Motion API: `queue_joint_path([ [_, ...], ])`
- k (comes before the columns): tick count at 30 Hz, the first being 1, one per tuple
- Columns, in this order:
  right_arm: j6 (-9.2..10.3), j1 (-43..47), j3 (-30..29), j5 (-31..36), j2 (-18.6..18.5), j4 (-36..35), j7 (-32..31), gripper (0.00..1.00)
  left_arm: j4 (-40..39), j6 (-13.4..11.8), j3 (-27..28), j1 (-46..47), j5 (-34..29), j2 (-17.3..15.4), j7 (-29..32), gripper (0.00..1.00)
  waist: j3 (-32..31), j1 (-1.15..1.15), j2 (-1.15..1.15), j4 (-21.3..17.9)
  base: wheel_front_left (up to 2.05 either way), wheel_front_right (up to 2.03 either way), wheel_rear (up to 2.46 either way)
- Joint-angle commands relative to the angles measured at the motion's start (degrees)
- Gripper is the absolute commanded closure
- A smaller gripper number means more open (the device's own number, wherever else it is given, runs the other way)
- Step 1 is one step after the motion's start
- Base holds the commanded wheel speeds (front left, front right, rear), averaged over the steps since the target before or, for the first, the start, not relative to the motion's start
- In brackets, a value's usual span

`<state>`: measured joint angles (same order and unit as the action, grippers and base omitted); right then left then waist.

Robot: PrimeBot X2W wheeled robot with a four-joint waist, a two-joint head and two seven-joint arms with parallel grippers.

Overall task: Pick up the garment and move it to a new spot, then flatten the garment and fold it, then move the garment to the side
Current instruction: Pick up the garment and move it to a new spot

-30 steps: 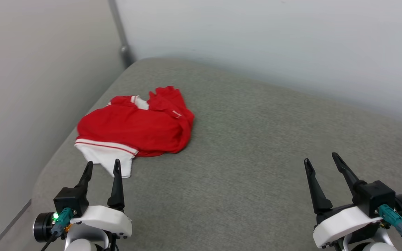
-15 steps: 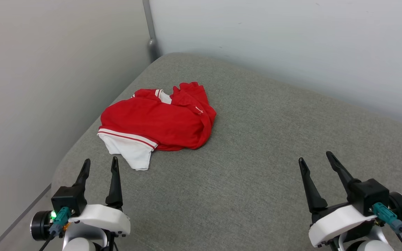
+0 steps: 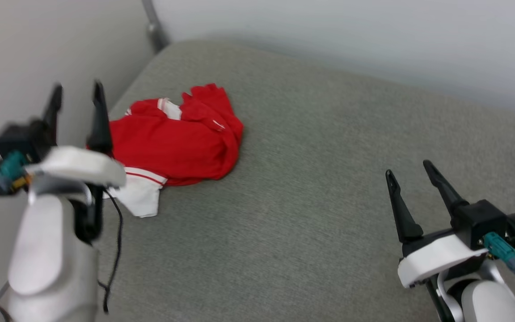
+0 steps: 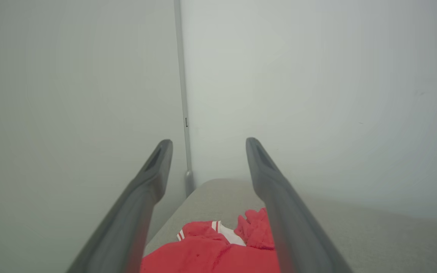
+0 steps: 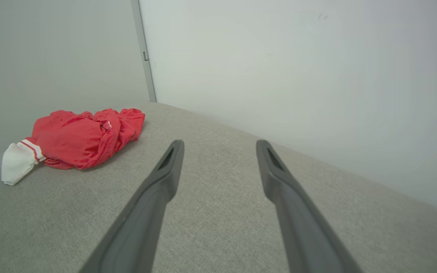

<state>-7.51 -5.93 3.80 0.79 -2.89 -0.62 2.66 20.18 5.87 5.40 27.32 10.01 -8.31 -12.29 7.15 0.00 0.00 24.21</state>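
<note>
The garment (image 3: pixel 181 143) lies crumpled in a red heap (one white sleeve with striped trim poking out at the near edge) on the grey cushion (image 3: pixel 311 210), close to its far left corner

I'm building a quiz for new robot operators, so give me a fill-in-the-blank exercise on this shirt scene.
1. The garment lies crumpled on a padded surface whose colour is ____.
2. The left gripper, close beside the garment, is ____, not shut.
3. The sleeve sticking out of the heap toward the robot is ____.
4. The right gripper holds nothing; the garment lies to its ____.
Missing words: grey; open; white; left.
</note>
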Motion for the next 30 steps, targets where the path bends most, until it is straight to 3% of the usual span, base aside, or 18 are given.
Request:
queue_joint_path([
  [1,0.04,-1.41,-0.31,0.29,0.01,-0.4,-0.09,0.0,0.27,0.29,0.11,3.12,0.81,-0.64,1.42,0.0,4.65,0.0,0.0,-4.02,0.0,0.0,0.0],
  [8,0.04,-6.14,-0.49,1.78,-0.07,-1.01,0.21,0.0,4.38,1.42,-0.19,14.38,6.78,-8.31,20.55,0.0,13.08,0.0,0.0,-10.05,0.0,0.0,0.0],
  [15,0.04,-9.44,-0.18,1.66,-0.05,0.37,2.04,0.0,12.27,1.56,0.05,16.84,14.17,-14.76,42.31,0.0,18.61,0.0,0.0,-14.21,0.0,0.0,0.0],
  [21,0.04,-11.54,0.25,1.51,-0.03,1.74,3.36,0.0,18.38,1.59,0.6,14.35,18.12,-17.16,53.46,0.0,20.96,0.0,0.0,-16.31,0.0,0.0,0.0],
  [24,0.04,-11.96,0.14,1.7,-0.01,2.18,3.88,0.0,21.13,0.51,0.63,12.39,19.04,-16.43,56.74,0.01,21.02,0.0,0.0,-16.71,0.0,0.0,0.0],
  [25,0.04,-12.15,0.09,2.19,-0.01,2.29,3.98,0.0,21.82,0.21,0.61,11.88,19.31,-16.11,57.83,0.55,20.96,0.0,0.0,-16.79,0.0,0.0,0.0],
  [27,0.04,-12.24,-0.18,2.34,0.0,2.49,4.1,0.0,22.8,-0.03,0.38,11.05,19.93,-15.33,59.44,1.0,20.59,0.0,0.0,-16.73,0.0,0.0,0.0],
  [30,0.04,-12.08,-0.52,2.6,-0.01,2.74,4.29,0.0,21.94,-0.06,0.18,11.23,19.49,-15.37,57.65,1.0,19.46,0.0,0.0,-16.37,0.0,0.0,0.0],
])
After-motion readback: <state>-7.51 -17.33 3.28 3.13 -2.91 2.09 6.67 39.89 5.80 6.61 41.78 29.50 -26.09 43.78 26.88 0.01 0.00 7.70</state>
